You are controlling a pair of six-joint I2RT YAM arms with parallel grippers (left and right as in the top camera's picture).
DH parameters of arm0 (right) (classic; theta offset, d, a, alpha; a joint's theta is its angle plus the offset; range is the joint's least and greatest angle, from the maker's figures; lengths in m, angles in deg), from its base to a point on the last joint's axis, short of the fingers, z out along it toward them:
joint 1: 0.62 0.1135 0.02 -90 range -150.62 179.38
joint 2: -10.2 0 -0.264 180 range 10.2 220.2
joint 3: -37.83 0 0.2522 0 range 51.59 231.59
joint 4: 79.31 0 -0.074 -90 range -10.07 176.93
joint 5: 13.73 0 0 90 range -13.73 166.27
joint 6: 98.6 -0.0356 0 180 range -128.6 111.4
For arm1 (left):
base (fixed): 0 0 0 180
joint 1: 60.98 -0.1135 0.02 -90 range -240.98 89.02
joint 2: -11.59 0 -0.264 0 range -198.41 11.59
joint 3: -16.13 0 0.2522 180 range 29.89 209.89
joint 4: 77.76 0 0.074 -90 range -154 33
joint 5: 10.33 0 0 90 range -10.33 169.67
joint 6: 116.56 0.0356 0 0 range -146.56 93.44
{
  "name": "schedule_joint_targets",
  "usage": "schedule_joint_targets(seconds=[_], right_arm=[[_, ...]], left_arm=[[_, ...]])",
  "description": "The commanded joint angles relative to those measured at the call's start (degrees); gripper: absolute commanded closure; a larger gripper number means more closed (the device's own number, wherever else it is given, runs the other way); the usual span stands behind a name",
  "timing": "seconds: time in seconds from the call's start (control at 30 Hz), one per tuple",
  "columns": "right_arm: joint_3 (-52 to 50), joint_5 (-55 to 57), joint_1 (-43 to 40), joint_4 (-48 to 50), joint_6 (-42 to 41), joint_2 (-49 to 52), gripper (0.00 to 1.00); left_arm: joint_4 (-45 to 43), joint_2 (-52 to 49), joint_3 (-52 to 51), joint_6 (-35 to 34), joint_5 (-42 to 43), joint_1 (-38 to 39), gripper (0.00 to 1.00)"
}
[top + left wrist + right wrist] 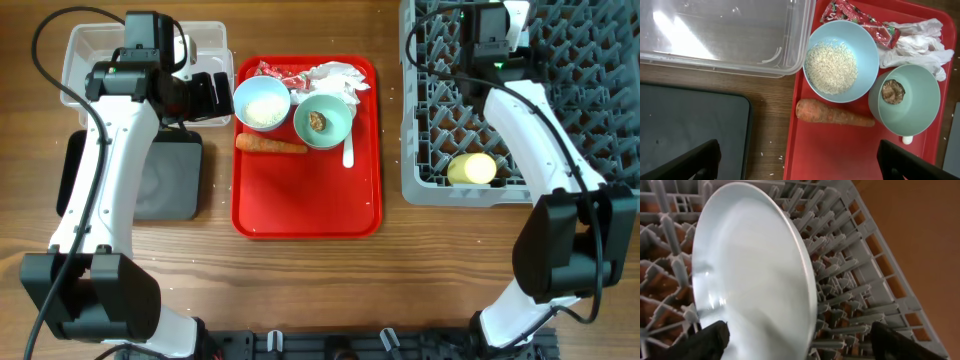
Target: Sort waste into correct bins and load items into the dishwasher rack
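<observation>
My left gripper point(800, 167) is open and empty, hovering over the red tray's left edge near the clear tub point(720, 35) and the black tray point(690, 130). Ahead of it lie an orange carrot point(832, 113), a bowl of white rice point(840, 60), a bowl with a brown lump point(904, 100), a red-and-white wrapper point(860, 17) and crumpled tissue point(915, 42). A white spoon point(348, 152) lies beside the bowls. My right gripper point(805, 345) is open, its fingers on either side of the pale blue plate point(750, 280), which stands on edge among the pegs of the grey rack point(850, 280). A yellow cup point(472, 168) lies in the rack.
The flat red tray point(305, 200) sits mid-table between the bins and the rack point(600, 120). Loose rice grains lie on the wood point(772, 150) beside the red tray. The right arm reaches across the rack's middle.
</observation>
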Motion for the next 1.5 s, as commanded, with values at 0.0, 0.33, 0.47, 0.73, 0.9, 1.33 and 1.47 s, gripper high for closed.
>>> schedule_joint_targets(seconds=[0.0, 0.33, 0.47, 0.73, 0.9, 1.33, 1.47], right_arm=[[0.5, -2.7, 2.7, 0.0, -0.2, -9.5, 0.01], [0.2, -58.2, 4.9, -11.6, -0.1, -21.4, 0.07], [0.2, -56.5, 4.9, -15.4, -0.1, -18.7, 0.03], [0.2, -54.1, 4.9, -17.2, -0.2, -18.7, 0.03], [0.2, -53.0, 4.9, -21.1, -0.2, -18.7, 0.05], [0.2, -53.0, 4.9, -22.1, -0.3, -18.7, 0.08], [0.2, -53.1, 4.9, -22.1, -0.3, -18.7, 0.08]], left_arm=[[-0.9, 0.0, 0.0, -0.5, -0.3, -0.2, 0.00], [2.2, 0.0, -0.2, -1.8, 2.7, -0.1, 0.02], [-3.4, 0.0, -7.8, -16.0, 5.9, 3.9, 0.20], [-14.1, -0.2, -18.0, -33.6, -8.6, 14.4, 0.28], [-17.9, -6.9, -18.1, -38.2, -9.3, 15.0, 0.35], [-25.3, -16.2, -18.1, -33.4, -10.8, 15.4, 0.48], [-23.3, -16.2, -18.1, -31.8, -10.8, 15.5, 0.57]])
